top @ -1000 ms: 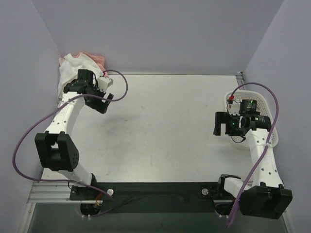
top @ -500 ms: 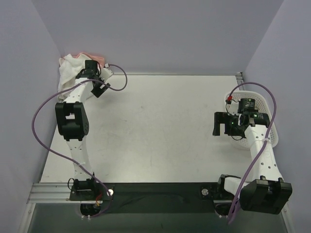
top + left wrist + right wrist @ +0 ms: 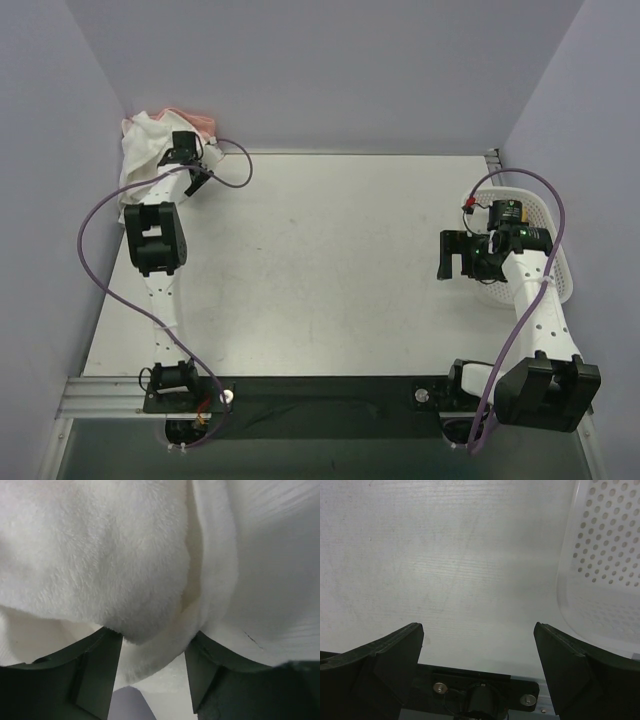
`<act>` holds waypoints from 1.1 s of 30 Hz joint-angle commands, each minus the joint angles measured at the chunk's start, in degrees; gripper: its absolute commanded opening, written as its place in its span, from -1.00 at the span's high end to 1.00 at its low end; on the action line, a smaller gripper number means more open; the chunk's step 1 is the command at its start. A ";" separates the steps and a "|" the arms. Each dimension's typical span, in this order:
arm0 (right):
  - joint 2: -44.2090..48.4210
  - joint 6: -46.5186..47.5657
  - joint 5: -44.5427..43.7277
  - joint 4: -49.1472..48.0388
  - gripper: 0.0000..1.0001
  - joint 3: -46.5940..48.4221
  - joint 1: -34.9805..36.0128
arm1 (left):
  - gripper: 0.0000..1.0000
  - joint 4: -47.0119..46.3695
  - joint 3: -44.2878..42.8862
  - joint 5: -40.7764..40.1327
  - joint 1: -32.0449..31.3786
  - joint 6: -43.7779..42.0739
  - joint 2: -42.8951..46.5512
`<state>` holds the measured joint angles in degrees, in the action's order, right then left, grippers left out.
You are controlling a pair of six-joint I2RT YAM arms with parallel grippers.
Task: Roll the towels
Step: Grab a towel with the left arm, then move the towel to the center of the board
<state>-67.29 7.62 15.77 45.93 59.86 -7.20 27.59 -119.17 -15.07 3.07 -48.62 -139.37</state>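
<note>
The white towel (image 3: 140,152) lies crumpled in the far left corner, with the salmon-pink towel (image 3: 202,123) showing behind it. My left gripper (image 3: 176,150) reaches into this pile. In the left wrist view the white towel (image 3: 100,555) fills the left and middle of the frame, and a thick fold of it hangs between the two fingers of the left gripper (image 3: 152,652), whose jaws stand apart. My right gripper (image 3: 452,255) is open and empty above the table at the right. It is open over bare table in the right wrist view too (image 3: 477,640).
A white plastic mesh basket (image 3: 560,275) stands at the right edge beside the right arm, and its wall shows in the right wrist view (image 3: 600,555). The grey table (image 3: 330,250) lies between the arms. Purple walls close off the back and both sides.
The left arm has stretched toward the far left corner and pushed its gripper into the towel pile. The right arm has barely moved.
</note>
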 commanded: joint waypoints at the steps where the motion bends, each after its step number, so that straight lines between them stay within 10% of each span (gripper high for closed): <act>1: -0.39 0.82 0.40 3.02 -1.00 2.02 -0.62 | -0.18 0.79 -1.32 2.04 0.88 0.63 1.55; 7: -0.30 0.64 1.54 3.20 -0.93 2.89 -0.62 | 1.00 12.99 -5.27 9.52 -0.34 4.23 8.84; 20: -1.26 0.64 5.85 4.52 -0.90 6.15 -0.71 | 1.00 35.94 -5.38 23.42 -25.99 16.35 30.82; 22: -2.49 0.47 7.08 4.95 -0.90 7.29 -0.62 | 0.40 36.04 -2.74 25.52 -29.86 22.12 31.18; 24: -3.29 0.47 8.04 5.39 -0.90 8.69 -0.62 | -0.94 36.04 -1.59 28.07 -33.73 26.10 30.83; 33: -6.36 1.61 10.95 6.89 -0.85 10.99 2.00 | -0.83 33.84 6.21 32.91 -30.41 32.72 33.72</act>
<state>-72.64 8.03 24.45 49.65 68.79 -6.92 61.80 -116.11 15.62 -30.50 -18.79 -108.53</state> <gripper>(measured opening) 0.932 0.936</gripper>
